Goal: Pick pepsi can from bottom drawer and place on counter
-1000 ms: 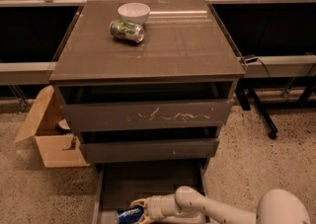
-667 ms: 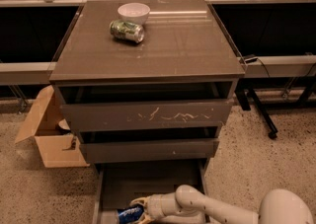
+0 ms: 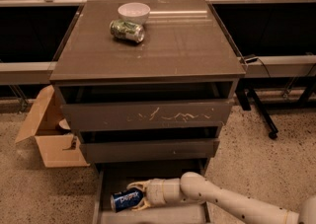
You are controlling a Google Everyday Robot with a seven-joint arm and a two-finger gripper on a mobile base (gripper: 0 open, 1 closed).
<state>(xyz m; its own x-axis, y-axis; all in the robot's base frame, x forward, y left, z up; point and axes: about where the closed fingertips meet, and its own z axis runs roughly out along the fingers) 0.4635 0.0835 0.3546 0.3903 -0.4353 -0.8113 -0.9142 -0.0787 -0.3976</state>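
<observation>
Since a second ago your claw [image 3: 132, 197] and the small dark blue metal pepsi can [image 3: 124, 201] have shifted a little higher in the camera view, while everything else has stayed where it was.

Your claw is at the near edge of the scene, over the pulled-out, shallow grey-brown bottom drawer [image 3: 128, 173]. It reaches in from the right on the pale, rounded robot arm [image 3: 232, 202]. The pale fingers [image 3: 140, 186] are pinching the pepsi can from its right end, one above it and one below. The can lies on its side with the white lettering facing you and its silver end pointing left, close to the drawer's left rail. It hangs clear of the tray floor.

Above the bottom drawer are the plain grey-brown middle drawer [image 3: 148, 150] and the taller scratched grey-brown top drawer [image 3: 148, 116].

The wide glossy grey-brown square table [image 3: 187, 45] carries two things towards its back, a little left of centre: a small white round bowl [image 3: 134, 12] and, just in front of it, a green and silver metal can [image 3: 127, 30] lying on its side.

On the speckled floor, left of the cabinet, an open brown cardboard box [image 3: 49, 136] stands against it.
</observation>
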